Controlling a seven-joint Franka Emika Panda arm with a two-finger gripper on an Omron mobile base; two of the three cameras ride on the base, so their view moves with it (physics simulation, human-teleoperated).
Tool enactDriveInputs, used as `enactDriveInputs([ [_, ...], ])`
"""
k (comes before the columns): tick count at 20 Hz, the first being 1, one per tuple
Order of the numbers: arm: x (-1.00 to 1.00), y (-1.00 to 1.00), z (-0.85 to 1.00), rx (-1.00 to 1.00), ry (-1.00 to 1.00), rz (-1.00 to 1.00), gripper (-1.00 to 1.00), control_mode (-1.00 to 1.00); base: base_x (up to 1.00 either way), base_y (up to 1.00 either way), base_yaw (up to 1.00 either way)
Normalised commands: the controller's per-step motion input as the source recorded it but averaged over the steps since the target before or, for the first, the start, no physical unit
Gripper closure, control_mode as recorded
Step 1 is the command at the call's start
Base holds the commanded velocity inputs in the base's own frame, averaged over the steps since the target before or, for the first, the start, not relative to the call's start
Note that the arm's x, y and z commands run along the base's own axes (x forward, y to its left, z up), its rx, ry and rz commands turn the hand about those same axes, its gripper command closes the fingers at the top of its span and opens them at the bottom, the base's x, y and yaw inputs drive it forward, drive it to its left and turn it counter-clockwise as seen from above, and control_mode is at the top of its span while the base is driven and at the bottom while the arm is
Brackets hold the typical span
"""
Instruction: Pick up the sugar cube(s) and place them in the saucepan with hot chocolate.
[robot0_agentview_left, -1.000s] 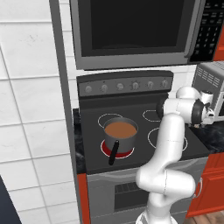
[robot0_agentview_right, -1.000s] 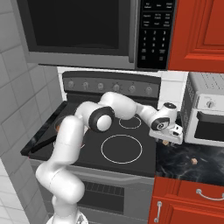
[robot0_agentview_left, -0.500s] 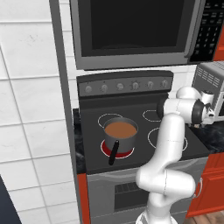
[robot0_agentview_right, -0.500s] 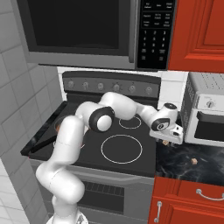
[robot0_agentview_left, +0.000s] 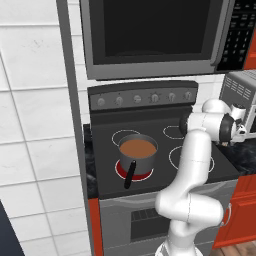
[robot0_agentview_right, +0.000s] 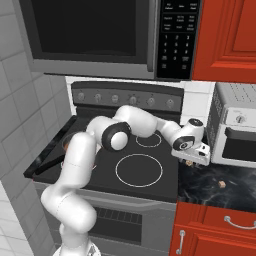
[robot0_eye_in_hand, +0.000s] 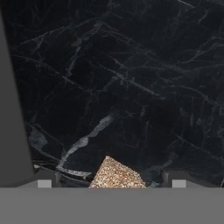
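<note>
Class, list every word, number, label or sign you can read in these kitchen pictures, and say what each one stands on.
Only the number keys of the microwave can be read.
Black keypad panel of the grey microwave: rows of pale button markings, the numbers 1 to 9 and 0 readable, the word labels too small and blurred to read.
Round grey knobs of the black stove: no legible marks.
Dial on the silver toaster oven: no legible marks.

Black stove with a knob panel at its back; microwave above it, toaster oven on the marble counter to its right, red cabinets overhead.
</note>
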Motion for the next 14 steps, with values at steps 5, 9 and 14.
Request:
enactDriveInputs([
  [5,0.0,0.0,-0.11,0.0,0.0,0.0,1.0,-1.0,0.0,0.0,0.0],
  [9,0.01,0.0,-0.11,0.0,0.0,0.0,1.0,-1.0,0.0,0.0,0.0],
  [14,0.0,-0.01,-0.02,0.0,0.0,0.0,1.0,-1.0,0.0,0.0,0.0],
])
